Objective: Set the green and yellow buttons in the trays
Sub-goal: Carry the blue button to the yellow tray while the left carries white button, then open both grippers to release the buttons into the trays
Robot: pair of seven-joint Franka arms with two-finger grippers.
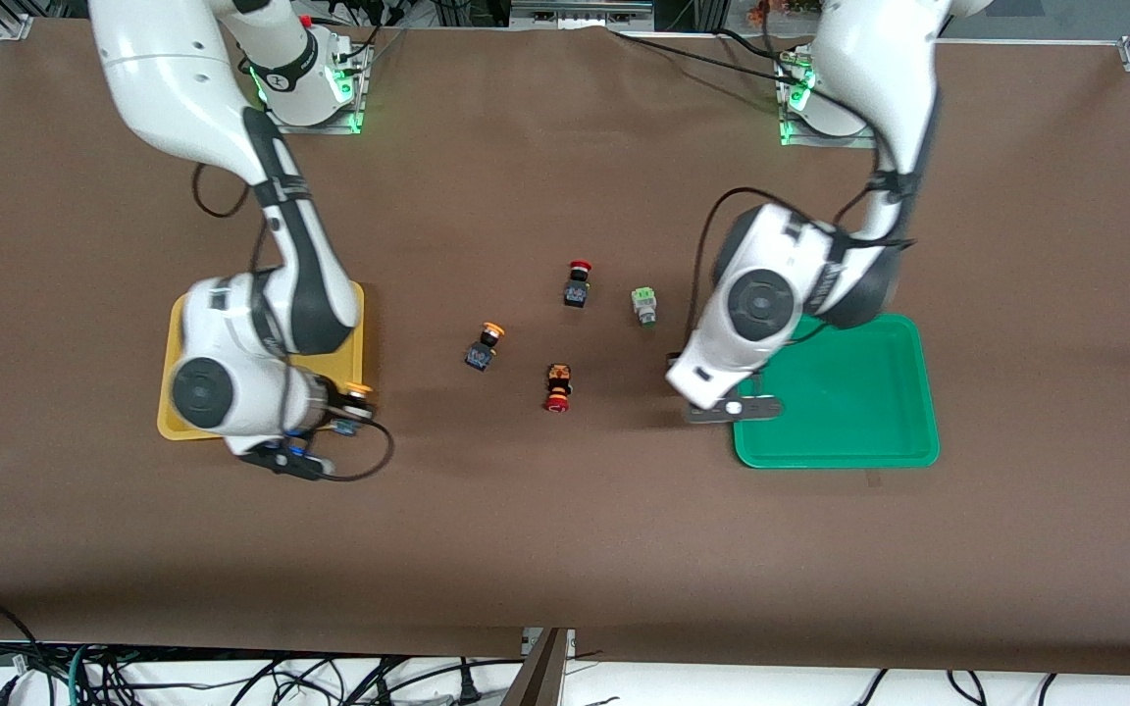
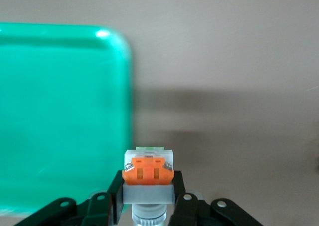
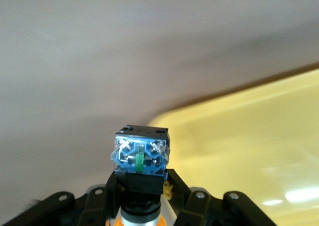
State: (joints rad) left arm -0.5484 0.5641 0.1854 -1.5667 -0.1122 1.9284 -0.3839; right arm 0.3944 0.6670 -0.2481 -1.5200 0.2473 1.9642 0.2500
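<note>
Front view has the right pincer (image 1: 354,407) clamped on a yellow-capped button (image 1: 357,394) at the yellow tray's (image 1: 173,373) corner. Left pincer (image 2: 148,198) grips an orange-faced grey button (image 2: 148,173), seemingly just beside the green tray (image 1: 859,402). Three loose switches and a pale green button (image 1: 643,304) lie on the counter (image 1: 565,549).

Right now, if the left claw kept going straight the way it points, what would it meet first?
Probably the bare table just beside the green tray. The left claw, shut on a whitish-grey button, points down near the tray's rounded corner, though depth is unclear.
</note>
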